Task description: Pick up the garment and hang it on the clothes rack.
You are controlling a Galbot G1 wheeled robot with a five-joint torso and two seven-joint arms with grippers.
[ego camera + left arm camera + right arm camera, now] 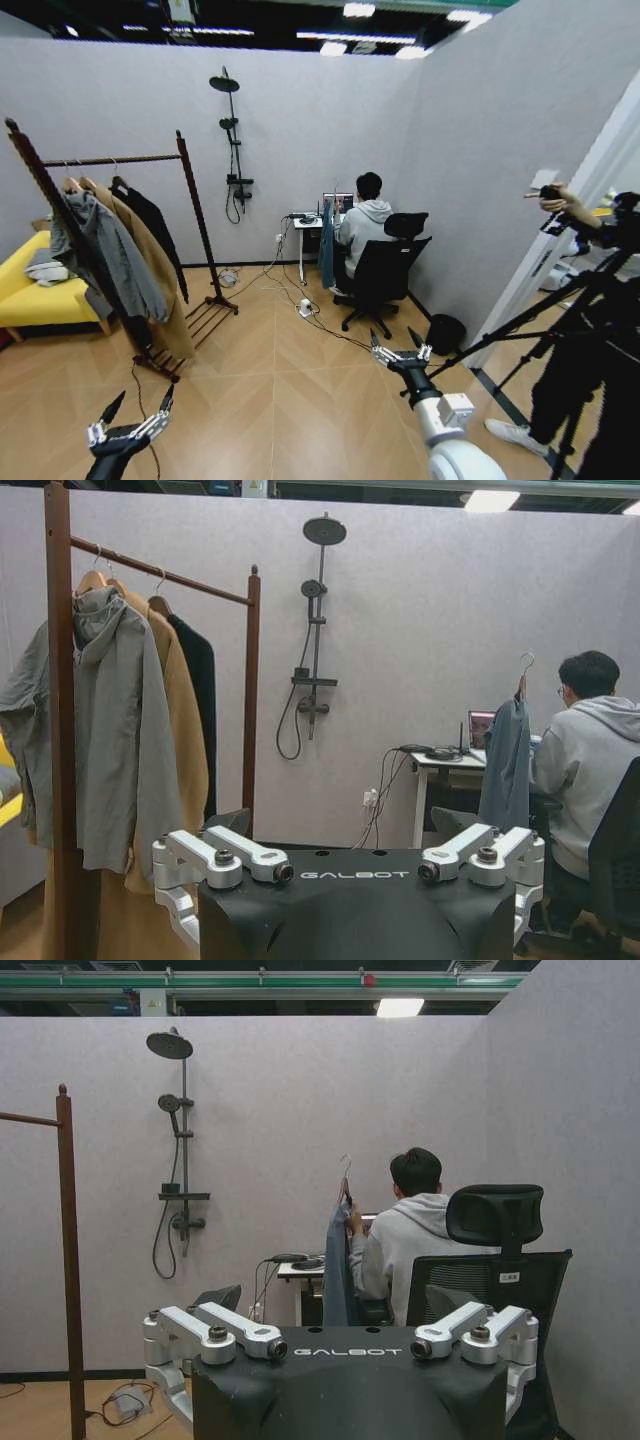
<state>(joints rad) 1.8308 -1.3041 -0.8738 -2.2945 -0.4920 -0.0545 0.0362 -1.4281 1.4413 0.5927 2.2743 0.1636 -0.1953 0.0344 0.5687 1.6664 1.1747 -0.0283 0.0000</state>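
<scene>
Garment [327,245] hanging beside the far counter [305,221], about 12 o'clock, held up by a seated person. Both tools, left [135,412] and right [400,349], spread wide, empty, well short. Best approached squarely, right tool aimed at the hanger hook; rack [110,160] waits at 10 o'clock.

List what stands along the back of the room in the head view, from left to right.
Yellow sofa → clothes rack → wall shower → garment → seated person → tripod.

- Left gripper [137,405], silver-fingered on a black wrist, raised low at the left, fingers spread, holding nothing.
- Right gripper [399,345], white-armed, reaches forward, fingers spread, holding nothing.
</scene>
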